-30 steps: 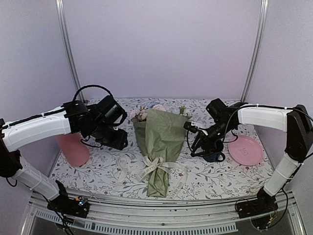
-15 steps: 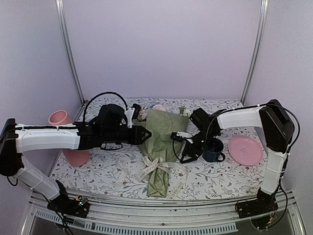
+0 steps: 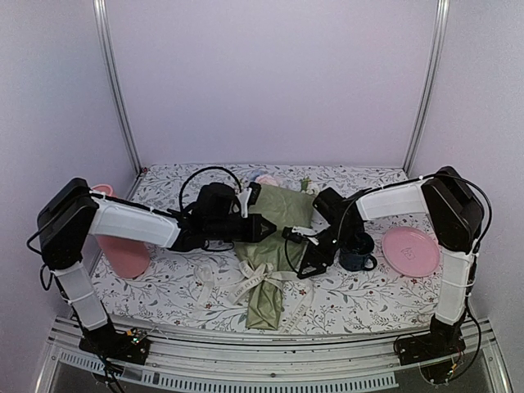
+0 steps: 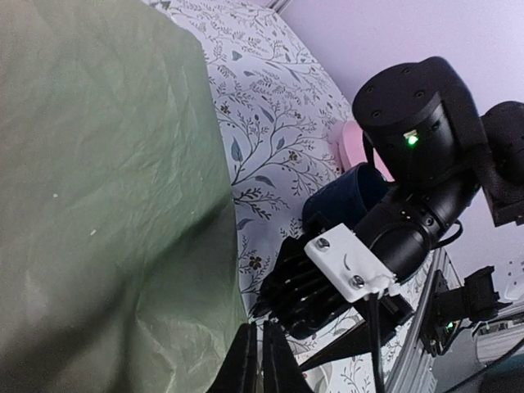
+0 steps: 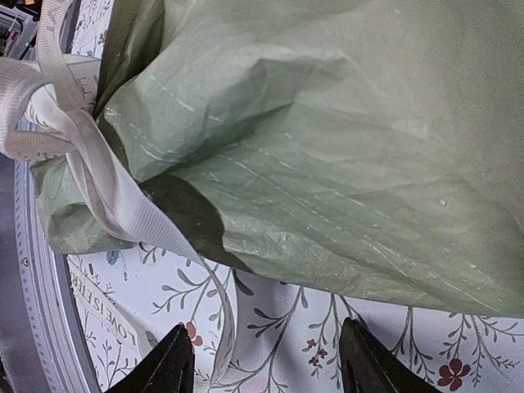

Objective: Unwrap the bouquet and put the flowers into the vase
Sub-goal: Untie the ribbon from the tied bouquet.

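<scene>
The bouquet [image 3: 264, 304] lies mid-table, an olive green paper cone tied with a cream ribbon [image 3: 254, 278]. Flowers [image 3: 264, 177] peek out at its far end. My left gripper [image 3: 274, 230] reaches across the wrap from the left. In the left wrist view its fingers [image 4: 257, 332] are closed together on the right edge of the green paper [image 4: 106, 205]. My right gripper [image 3: 304, 264] hangs low just right of the bouquet, open. Its fingers [image 5: 266, 364] straddle bare cloth and a ribbon strand [image 5: 98, 180] below the paper [image 5: 327, 164]. The pink vase [image 3: 123, 252] stands at the left, partly behind my left arm.
A dark blue mug [image 3: 358, 252] sits right behind my right gripper, and a flat pink plate [image 3: 411, 250] lies further right. The table wears a flowered cloth [image 3: 172, 286]. Metal posts rise at the back corners, and a rail runs along the near edge.
My left arm swung right, away from the vase and over the bouquet, and its jaws closed. My right gripper shifted left from the mug to the bouquet's right edge.
</scene>
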`<state>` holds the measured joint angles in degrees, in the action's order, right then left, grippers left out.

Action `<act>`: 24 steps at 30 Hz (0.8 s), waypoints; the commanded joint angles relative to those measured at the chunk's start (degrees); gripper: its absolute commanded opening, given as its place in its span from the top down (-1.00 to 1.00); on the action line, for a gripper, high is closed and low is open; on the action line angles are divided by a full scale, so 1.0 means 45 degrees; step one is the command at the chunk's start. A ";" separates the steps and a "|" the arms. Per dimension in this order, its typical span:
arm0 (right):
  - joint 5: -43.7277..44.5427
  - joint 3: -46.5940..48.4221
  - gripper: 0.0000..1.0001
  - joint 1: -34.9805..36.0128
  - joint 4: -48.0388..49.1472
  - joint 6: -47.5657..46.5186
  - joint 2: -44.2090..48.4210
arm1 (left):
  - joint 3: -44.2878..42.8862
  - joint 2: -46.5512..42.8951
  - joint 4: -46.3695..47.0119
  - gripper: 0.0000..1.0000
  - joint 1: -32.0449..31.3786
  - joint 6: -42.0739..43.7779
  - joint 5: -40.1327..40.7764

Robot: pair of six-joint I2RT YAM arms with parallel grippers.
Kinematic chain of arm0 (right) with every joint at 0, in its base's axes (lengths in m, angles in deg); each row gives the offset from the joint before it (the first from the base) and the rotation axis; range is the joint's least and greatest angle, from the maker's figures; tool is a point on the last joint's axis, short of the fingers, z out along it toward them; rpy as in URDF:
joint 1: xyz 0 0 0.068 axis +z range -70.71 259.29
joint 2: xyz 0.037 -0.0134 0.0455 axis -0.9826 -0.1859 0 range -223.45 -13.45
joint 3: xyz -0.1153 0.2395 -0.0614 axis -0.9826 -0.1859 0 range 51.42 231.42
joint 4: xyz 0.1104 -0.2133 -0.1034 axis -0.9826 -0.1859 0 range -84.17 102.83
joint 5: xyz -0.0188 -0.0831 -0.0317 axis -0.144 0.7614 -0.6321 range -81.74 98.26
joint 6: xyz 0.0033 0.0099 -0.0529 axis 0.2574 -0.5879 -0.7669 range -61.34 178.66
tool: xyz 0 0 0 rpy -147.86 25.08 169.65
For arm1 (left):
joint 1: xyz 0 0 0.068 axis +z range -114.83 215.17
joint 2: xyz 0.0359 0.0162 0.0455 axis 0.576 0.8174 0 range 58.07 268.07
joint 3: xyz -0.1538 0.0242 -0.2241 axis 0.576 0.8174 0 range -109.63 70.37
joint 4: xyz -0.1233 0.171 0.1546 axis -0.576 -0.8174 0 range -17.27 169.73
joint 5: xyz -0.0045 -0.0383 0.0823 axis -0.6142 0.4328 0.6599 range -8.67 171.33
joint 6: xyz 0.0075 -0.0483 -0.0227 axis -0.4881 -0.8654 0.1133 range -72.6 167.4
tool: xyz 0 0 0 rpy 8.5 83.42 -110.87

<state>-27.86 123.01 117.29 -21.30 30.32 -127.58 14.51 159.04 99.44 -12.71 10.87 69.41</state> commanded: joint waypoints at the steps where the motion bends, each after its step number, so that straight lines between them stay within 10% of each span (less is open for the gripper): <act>1: -0.0416 -0.0109 -0.26 0.0111 0.0055 0.0034 -0.0423 | -0.0336 0.0811 0.0488 0.86 0.0188 -0.0158 -0.0632; 19: -0.0856 0.0455 -0.10 0.0160 -0.0266 0.0162 -0.1622 | 0.0246 0.1655 -0.0164 0.80 0.0213 -0.0212 -0.0776; 24: -0.0841 0.0700 0.48 0.0150 -0.0668 0.0122 -0.1420 | 0.0439 0.1745 -0.0033 0.79 0.0227 -0.0222 -0.0846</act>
<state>-34.15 125.96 117.40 -20.47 30.58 -132.17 15.50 166.34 99.09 -12.47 9.80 65.49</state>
